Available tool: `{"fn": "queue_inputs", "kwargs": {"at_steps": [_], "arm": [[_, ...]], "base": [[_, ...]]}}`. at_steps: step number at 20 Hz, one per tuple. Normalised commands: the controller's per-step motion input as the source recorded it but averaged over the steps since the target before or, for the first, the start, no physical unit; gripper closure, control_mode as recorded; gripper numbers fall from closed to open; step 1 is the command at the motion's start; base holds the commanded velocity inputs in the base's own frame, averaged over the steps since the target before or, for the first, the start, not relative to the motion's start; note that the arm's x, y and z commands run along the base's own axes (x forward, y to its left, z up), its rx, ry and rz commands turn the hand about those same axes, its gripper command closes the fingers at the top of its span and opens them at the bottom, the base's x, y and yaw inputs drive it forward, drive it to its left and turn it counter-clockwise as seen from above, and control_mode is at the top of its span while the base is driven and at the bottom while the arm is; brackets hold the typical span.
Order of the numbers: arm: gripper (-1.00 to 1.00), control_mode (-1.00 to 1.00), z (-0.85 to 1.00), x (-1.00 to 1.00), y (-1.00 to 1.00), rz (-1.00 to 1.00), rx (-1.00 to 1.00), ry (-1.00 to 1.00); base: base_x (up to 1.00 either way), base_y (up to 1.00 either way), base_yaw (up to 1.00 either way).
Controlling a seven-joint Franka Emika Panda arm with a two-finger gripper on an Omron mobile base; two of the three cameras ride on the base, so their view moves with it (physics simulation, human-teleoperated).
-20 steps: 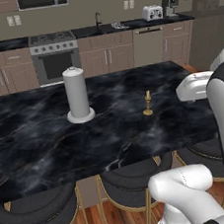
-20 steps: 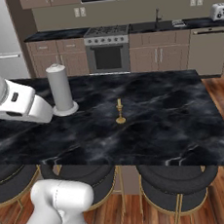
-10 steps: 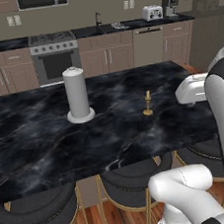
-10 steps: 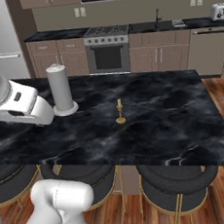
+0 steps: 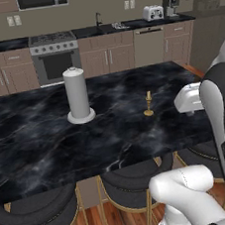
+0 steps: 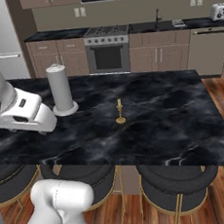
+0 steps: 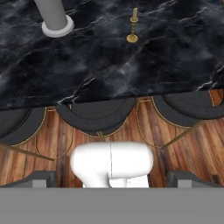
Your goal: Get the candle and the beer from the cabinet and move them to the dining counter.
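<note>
Left base view: we list the candle (image 5: 148,104), upright right of centre on the black marble table (image 5: 49,147), well apart from the paper-towel roll (image 5: 78,95) at centre left; stools (image 5: 130,179) along the bottom edge.

Right base view: the candle (image 6: 119,112) stands mid-frame, the roll (image 6: 61,90) to its upper left.

Hand view: the candle (image 7: 133,27) sits at the top centre, the roll's base (image 7: 57,26) upper left. Jaws released, holding nothing.
</note>
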Motion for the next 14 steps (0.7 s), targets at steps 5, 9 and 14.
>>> {"fn": "queue_inputs", "kwargs": {"at_steps": [5,9,14], "arm": [[-1.00,-1.00,-0.05,0.00,0.02,0.00,0.00,0.06],[-1.00,-1.00,0.00,0.00,0.11,0.04,0.00,0.00],[-1.00,-1.00,-0.01,0.00,0.12,0.07,0.00,0.01]], "base": [[0.00,0.00,0.00],[0.00,0.00,0.00],[0.00,0.00,0.00]]}}
